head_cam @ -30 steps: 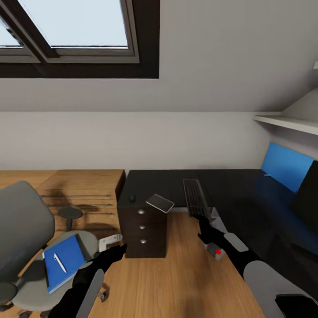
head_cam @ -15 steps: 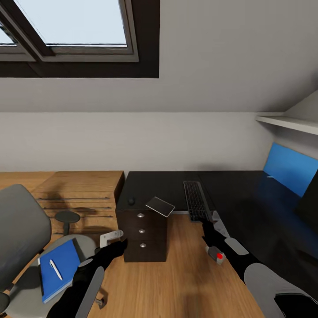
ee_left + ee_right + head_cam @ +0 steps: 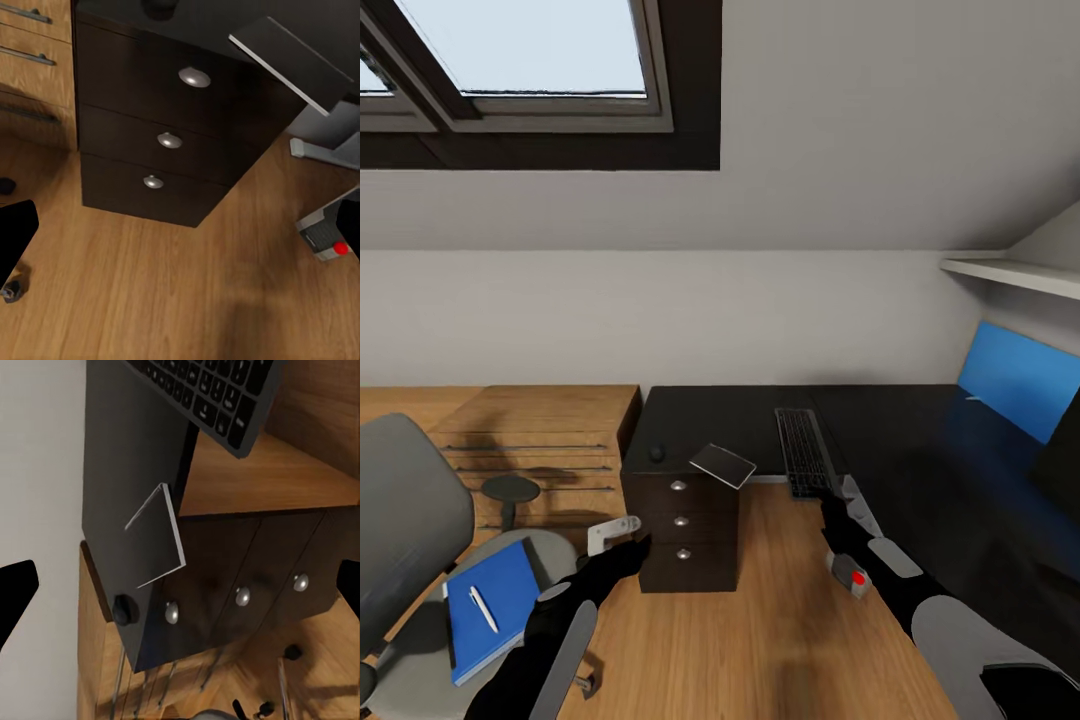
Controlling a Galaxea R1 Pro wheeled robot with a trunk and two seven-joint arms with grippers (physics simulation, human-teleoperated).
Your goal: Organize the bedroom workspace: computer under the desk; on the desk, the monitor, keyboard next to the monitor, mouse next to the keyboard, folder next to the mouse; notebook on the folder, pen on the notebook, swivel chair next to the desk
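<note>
The black desk (image 3: 740,415) carries the keyboard (image 3: 803,451), the small mouse (image 3: 657,454) and the notebook (image 3: 723,465), which overhangs the front edge above the drawer unit (image 3: 685,530). The notebook (image 3: 296,64) is tilted. At the right edge stands the dark monitor (image 3: 1065,455). On the floor lies the computer (image 3: 850,576) with its red dot, close to my right forearm. The swivel chair (image 3: 405,520) at the left holds the blue folder (image 3: 500,620) with the pen (image 3: 484,608) on it. My left gripper (image 3: 628,552) is open before the drawers. My right gripper (image 3: 832,508) is open below the keyboard.
A light wooden cabinet (image 3: 540,430) adjoins the desk's left end. A blue wall panel (image 3: 1015,380) and a white shelf (image 3: 1010,275) are at the right. The chair's silver base leg (image 3: 610,535) lies near my left gripper. Wooden floor spreads between both arms.
The camera has shifted slightly, so the chair and folder sit lower and further left in the picture. Both arms keep their pose and both grippers stay open.
</note>
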